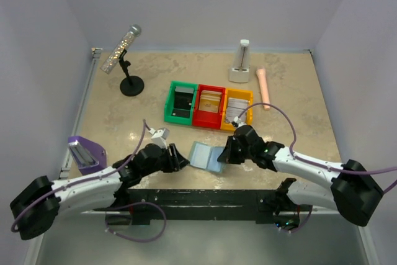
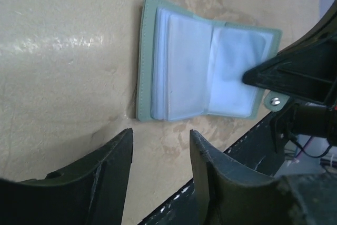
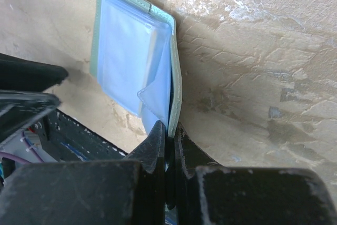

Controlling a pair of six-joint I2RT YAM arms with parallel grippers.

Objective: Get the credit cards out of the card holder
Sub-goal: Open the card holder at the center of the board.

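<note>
Grey-green bifold card holder with pale blue pockets lay open on our beige marbled table. Our right gripper pinched its edge, and our left gripper gaped just beside it.

The card holder has a matt grey-green cover that looks like stitched leather or an imitation of it. Its tab carries a small shiny metal snap, and its inner sleeves are thin, translucent pale blue plastic with a soft gloss. The surface is smooth, beige and stone-patterned with a faint sheen; the left hand and right hand are dark matt plastic, scuffed at the edges, and the green bin at 11 o'clock from the holder is glossy plastic.
</note>
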